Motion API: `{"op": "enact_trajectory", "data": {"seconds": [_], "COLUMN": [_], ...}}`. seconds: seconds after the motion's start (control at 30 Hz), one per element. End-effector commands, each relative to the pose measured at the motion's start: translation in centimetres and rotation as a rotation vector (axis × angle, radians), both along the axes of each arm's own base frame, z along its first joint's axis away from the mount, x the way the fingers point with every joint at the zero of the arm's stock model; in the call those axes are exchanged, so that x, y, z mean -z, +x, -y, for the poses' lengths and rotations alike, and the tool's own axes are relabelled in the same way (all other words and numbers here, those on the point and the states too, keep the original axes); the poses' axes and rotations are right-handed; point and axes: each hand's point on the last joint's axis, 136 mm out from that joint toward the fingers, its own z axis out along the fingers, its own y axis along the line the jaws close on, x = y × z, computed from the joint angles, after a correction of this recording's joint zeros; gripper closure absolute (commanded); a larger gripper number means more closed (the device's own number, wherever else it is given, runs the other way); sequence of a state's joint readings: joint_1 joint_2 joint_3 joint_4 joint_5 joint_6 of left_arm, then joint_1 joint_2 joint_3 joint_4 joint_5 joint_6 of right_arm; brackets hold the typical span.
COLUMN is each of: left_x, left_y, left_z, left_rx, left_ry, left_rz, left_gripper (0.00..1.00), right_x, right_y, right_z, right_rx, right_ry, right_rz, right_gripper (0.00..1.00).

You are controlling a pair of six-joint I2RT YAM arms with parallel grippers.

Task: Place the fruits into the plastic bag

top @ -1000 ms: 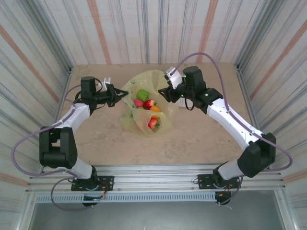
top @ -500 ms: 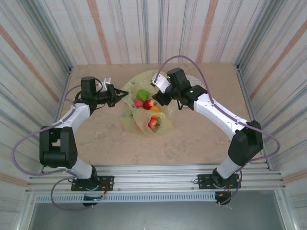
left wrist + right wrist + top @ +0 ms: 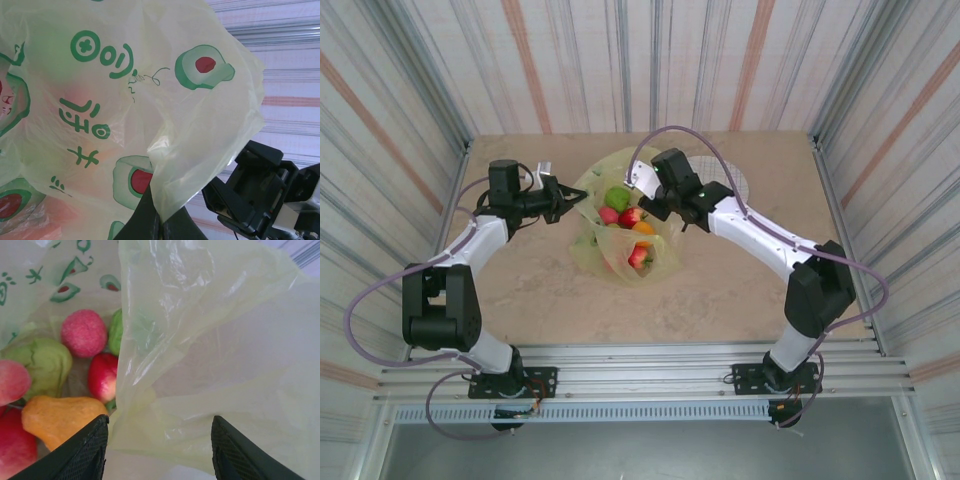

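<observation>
The fruits [image 3: 83, 333] are lying inside the plastic bag [image 3: 620, 240], which is resting on the middle of the table [image 3: 740, 290]. Seven pieces are showing at the right wrist: four red or pink, two green, one orange. The bag is carrying green printed characters, not legible as words, and four avocado-like motifs [image 3: 202, 67] are showing at the left wrist. The left gripper [image 3: 159, 222] is pinching the bag's edge, jaws together on the film. The right gripper [image 3: 160, 450] is standing with fingers apart, a bag fold lying between them.
</observation>
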State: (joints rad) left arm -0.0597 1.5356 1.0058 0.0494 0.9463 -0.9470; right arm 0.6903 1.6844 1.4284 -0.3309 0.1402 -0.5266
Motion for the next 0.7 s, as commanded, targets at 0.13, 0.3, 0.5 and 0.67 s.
{"op": "enact_trajectory", "data": {"seconds": [0.13, 0.3, 0.5, 0.67], "left_x": [0.1, 0.0, 0.1, 0.2], "left_y": [-0.1, -0.1, -0.1, -0.1], "left_z": [-0.1, 0.0, 0.0, 0.1], "left_rx": [0.007, 0.010, 0.010, 0.011], "left_ry": [-0.004, -0.005, -0.003, -0.003], "left_rz": [-0.002, -0.002, -0.003, -0.006], "left_gripper": [1.00, 1.00, 1.00, 1.00], "right_x": [-0.6, -0.1, 0.0, 1.1], "right_y": [-0.8, -0.5, 0.8, 2.1], "right_z": [-0.3, 0.0, -0.1, -0.4], "right_rx": [-0.042, -0.040, -0.023, -0.027], "right_ry": [-0.077, -0.142, -0.241, -0.297], "right_rz": [0.105, 0.137, 0.246, 0.264], "right_gripper": [0.28, 0.26, 0.26, 0.29]}}
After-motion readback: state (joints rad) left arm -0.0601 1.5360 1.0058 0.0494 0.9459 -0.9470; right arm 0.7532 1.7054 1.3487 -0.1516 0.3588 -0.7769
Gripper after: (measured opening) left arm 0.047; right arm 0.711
